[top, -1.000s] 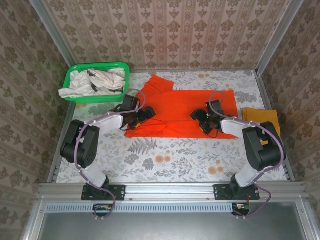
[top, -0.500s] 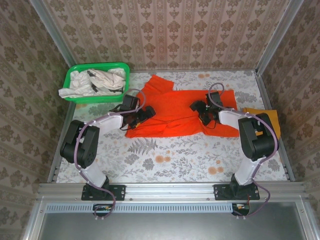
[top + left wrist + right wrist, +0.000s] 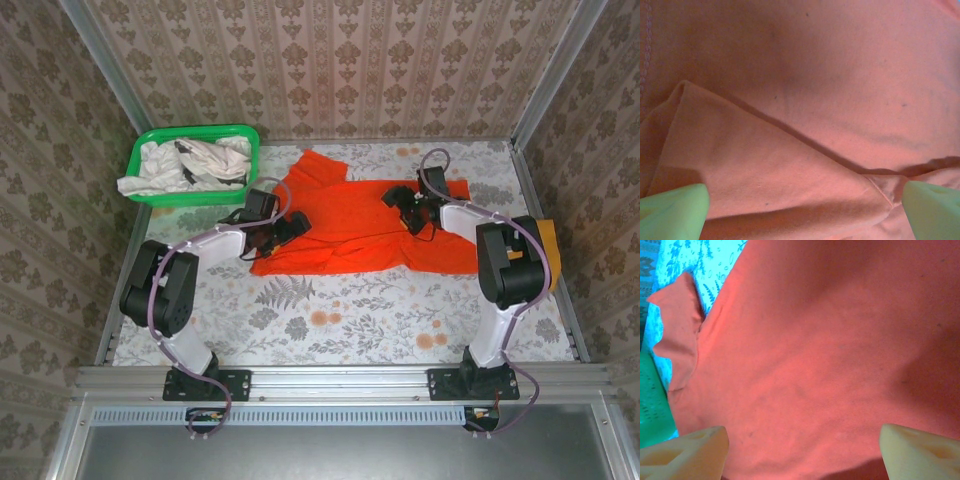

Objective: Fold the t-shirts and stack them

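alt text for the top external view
An orange-red t-shirt lies spread on a floral table, the left gripper open over its left side, the right gripper open over its right. A green basket of off-white shirts sits far left; a mustard yellow shirt lies at right.

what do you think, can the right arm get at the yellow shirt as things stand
Probably yes: the right gripper is open over the orange shirt, holding nothing, and the yellow shirt lies right beside that arm, though the arm's elbow overhangs part of it.
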`<control>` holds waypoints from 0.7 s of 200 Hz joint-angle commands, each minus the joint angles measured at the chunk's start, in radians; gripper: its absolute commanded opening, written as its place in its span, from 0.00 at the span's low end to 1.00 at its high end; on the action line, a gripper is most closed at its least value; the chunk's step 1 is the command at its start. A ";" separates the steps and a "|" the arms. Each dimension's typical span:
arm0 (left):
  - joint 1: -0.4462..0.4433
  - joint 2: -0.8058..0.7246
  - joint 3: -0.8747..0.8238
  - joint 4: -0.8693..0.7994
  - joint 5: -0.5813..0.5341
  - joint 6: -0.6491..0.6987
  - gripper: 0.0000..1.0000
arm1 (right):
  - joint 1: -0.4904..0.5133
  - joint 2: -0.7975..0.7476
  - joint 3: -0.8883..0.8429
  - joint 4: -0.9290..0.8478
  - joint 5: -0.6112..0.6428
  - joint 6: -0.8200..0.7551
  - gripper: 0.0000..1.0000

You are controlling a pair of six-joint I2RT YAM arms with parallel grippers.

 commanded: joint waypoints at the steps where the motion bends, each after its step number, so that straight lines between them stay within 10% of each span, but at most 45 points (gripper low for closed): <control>1: 0.002 -0.048 0.006 -0.017 -0.021 0.012 1.00 | 0.023 -0.099 -0.072 0.039 -0.077 0.034 0.80; 140: -0.001 -0.074 0.001 -0.028 -0.027 0.029 1.00 | 0.095 -0.101 -0.197 0.117 -0.009 0.108 0.80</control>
